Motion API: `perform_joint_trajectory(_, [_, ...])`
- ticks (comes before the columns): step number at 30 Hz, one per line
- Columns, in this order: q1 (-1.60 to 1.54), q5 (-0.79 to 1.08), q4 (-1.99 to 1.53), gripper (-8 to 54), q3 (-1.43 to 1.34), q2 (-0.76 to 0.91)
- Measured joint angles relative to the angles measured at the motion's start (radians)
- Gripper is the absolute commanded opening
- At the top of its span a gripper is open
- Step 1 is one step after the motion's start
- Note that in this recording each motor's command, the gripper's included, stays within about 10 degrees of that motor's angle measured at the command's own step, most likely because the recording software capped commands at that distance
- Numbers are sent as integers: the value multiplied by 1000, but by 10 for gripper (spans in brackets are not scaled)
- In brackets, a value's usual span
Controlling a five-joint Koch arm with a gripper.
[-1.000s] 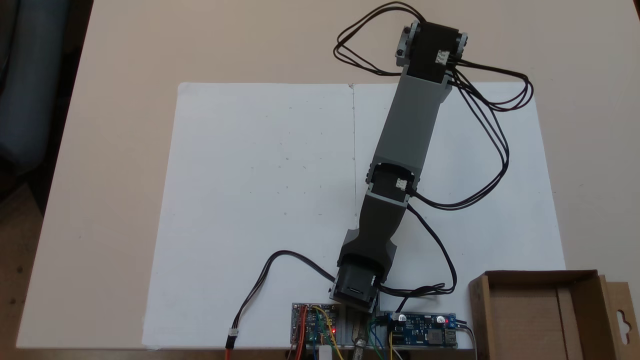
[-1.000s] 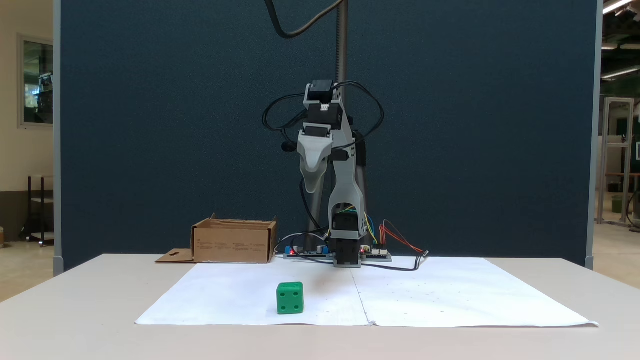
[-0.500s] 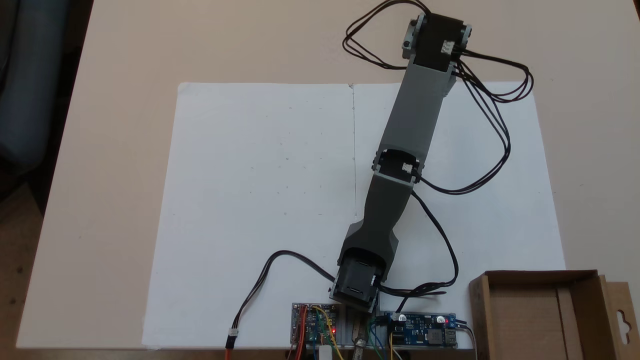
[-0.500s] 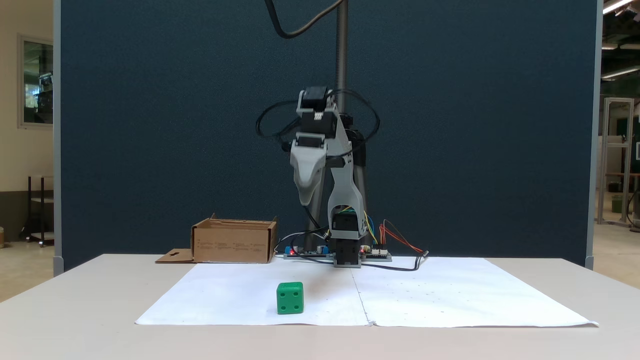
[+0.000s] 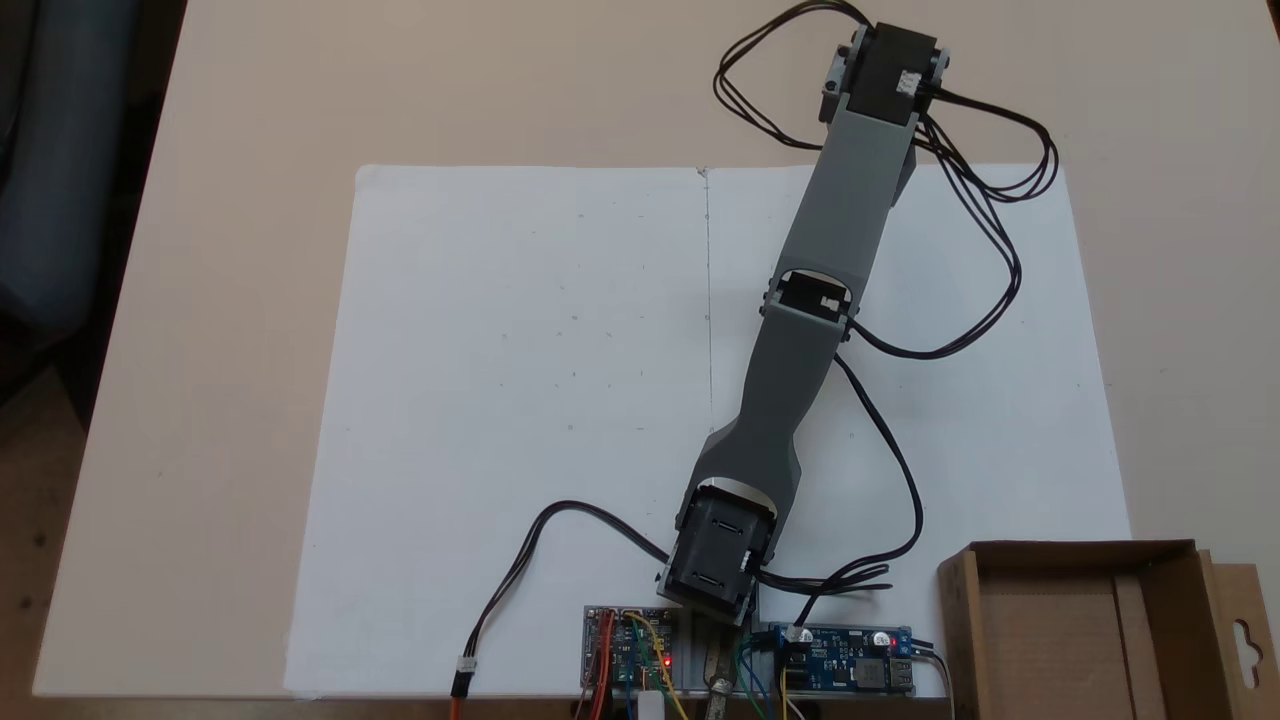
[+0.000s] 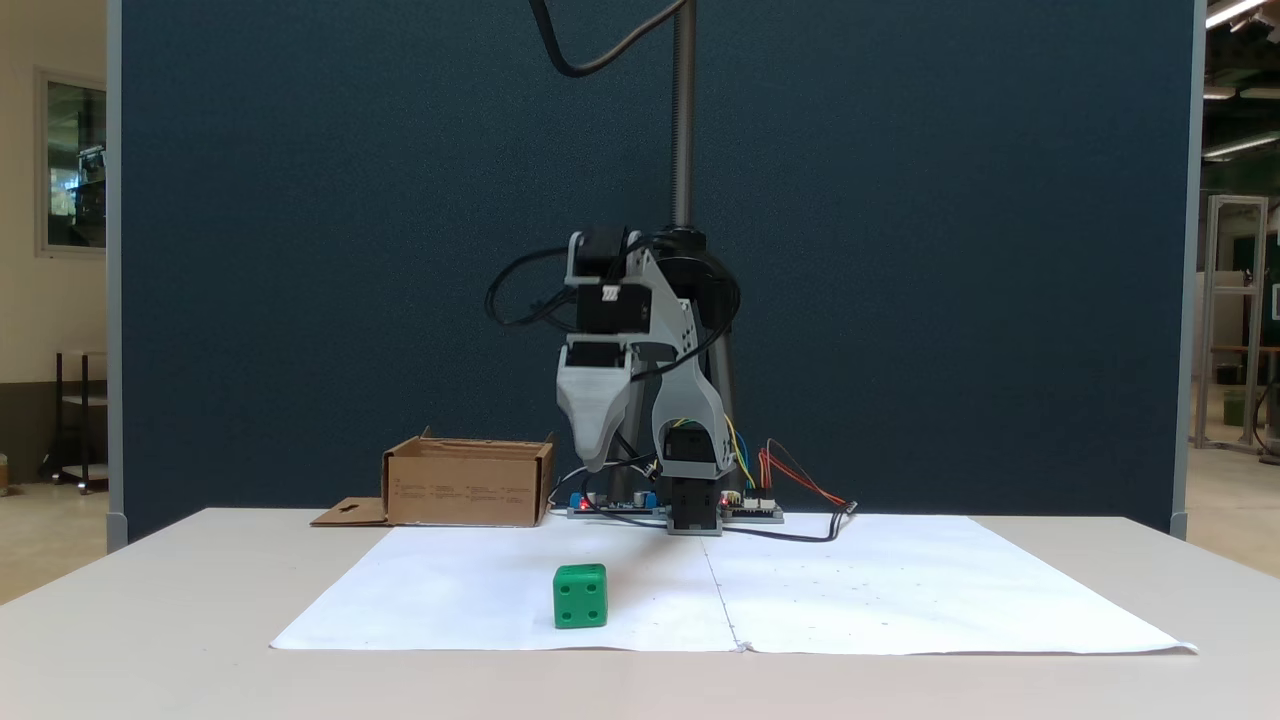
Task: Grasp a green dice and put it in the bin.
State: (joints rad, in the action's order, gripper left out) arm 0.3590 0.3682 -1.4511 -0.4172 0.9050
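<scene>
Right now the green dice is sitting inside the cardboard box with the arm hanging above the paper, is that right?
Not quite. In the fixed view facing the arm, the green dice sits on the white paper, well outside the cardboard box. The arm does hang above the paper.

We see even, soft indoor light in both fixed views, sharp focus. Faint shadow under the green dice (image 6: pixel 580 596). Ceiling strip lights (image 6: pixel 1232 12) glow upper right.

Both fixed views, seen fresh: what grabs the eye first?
The small bright green plastic dice stands alone on the white paper sheet near the table's front edge. Above and behind it hangs the grey pincer, pointing down. The shallow brown cardboard box sits at the back left, beside the arm's base.
</scene>
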Motion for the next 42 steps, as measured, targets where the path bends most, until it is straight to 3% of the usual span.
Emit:
perform_joint_trajectory(16, [-23, -15, 0, 497, 41, -61])
perform_joint_trajectory(28, [-28, -179, 0, 475, 72, -101])
perform_joint_trajectory(42, [-3, -166, 0, 475, 143, -198])
